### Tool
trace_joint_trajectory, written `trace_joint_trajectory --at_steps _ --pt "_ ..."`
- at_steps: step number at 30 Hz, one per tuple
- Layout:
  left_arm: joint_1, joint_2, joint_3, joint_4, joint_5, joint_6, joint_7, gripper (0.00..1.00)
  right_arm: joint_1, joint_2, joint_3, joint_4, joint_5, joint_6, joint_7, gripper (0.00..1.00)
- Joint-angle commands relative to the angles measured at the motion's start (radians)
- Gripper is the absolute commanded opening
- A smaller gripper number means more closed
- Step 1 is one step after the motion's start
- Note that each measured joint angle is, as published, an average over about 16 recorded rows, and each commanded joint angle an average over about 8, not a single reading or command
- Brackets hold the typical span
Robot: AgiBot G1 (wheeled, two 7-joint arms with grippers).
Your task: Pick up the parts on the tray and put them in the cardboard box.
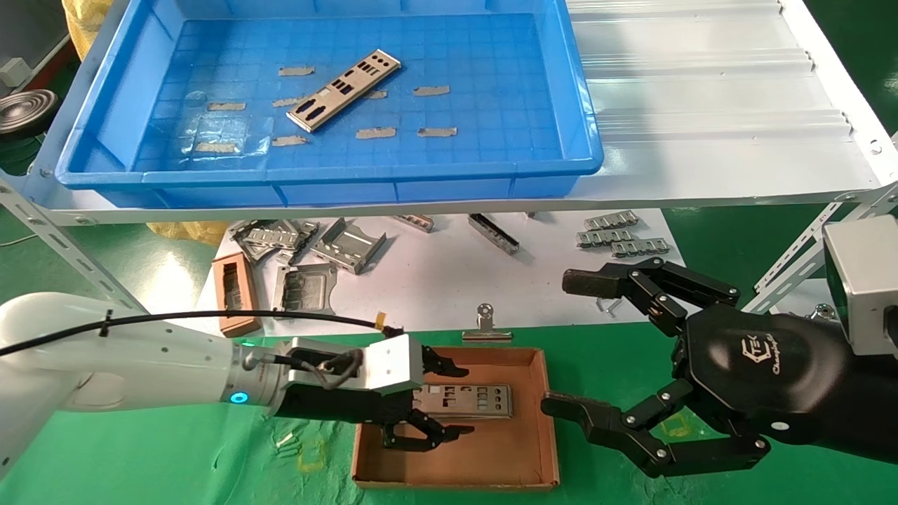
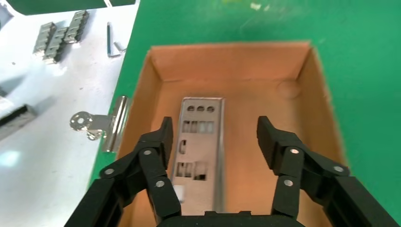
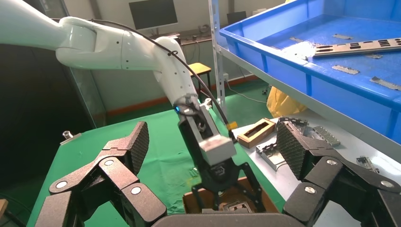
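Note:
One silver-grey punched plate (image 1: 345, 88) lies diagonally on the floor of the blue tray (image 1: 582, 126) on the white shelf. A second plate (image 1: 466, 401) lies flat in the cardboard box (image 1: 519, 463) on the green mat. My left gripper (image 1: 459, 401) is open and hovers low over that plate in the box, its jaws straddling it without touching. The left wrist view shows the plate (image 2: 201, 142) between my open fingers (image 2: 161, 142). My right gripper (image 1: 568, 344) is open and empty, to the right of the box. The right wrist view shows the tray (image 3: 283, 61) and its plate (image 3: 359, 46).
Small tan tape strips (image 1: 432, 90) dot the tray floor. Under the shelf, a white sheet holds bent metal brackets (image 1: 347, 245), a brown frame block (image 1: 235, 284) and small connector pieces (image 1: 617, 238). A metal binder clip (image 1: 485, 326) lies by the box's far wall.

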Motion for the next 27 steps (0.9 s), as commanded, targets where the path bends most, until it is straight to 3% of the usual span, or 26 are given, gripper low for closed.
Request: trace_joint_trajectory --at_steps 1,12,27 --pt "-0.004 -0.005 -0.008 0.011 -0.022 0.03 -0.018 1.0 0.0 0.0 0.0 0.0 0.0 0.0 0.0 1.0" --pt "0.037 -0.056 -0.056 0.08 -0.149 0.205 -0.041 1.0 0.0 0.0 0.0 0.0 0.0 0.0 0.0 1.0" --pt "0.041 -0.066 -0.07 0.041 -0.14 0.182 -0.056 1.0 0.0 0.0 0.0 0.0 0.0 0.001 0.0 1.0"
